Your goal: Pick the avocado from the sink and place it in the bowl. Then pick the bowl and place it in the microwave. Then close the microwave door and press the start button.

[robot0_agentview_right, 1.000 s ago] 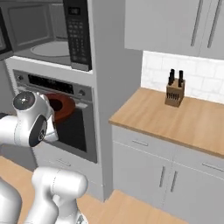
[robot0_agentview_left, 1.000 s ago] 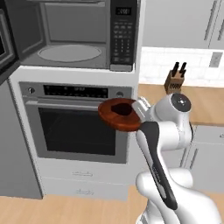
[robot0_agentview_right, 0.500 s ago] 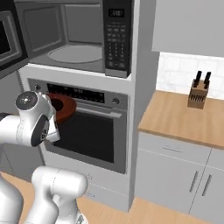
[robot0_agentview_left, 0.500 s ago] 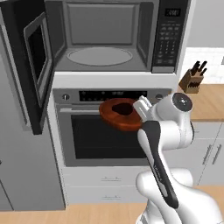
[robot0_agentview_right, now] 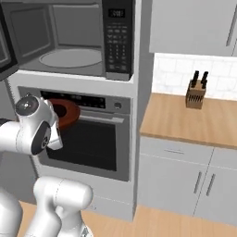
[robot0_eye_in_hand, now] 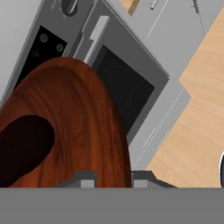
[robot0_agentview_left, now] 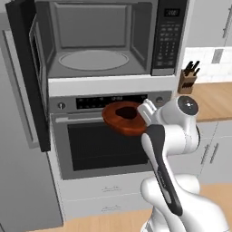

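A: Bowl point(robot0_agentview_left: 125, 118) from the left base: rigid wood, avocado point(robot0_agentview_left: 128, 113) loose inside, held level before the oven, below the microwave point(robot0_agentview_left: 102, 43)?

B: Right base agrees. Hand view: gripper point(robot0_eye_in_hand: 113, 178) clamped on its rim; keep it flat

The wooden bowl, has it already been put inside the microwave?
No. The bowl, with the avocado in it, is held in the air before the oven, below the open microwave.

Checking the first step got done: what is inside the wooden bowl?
The dark avocado lies inside the bowl, which the gripper holds by its rim. The avocado's underside is hidden.
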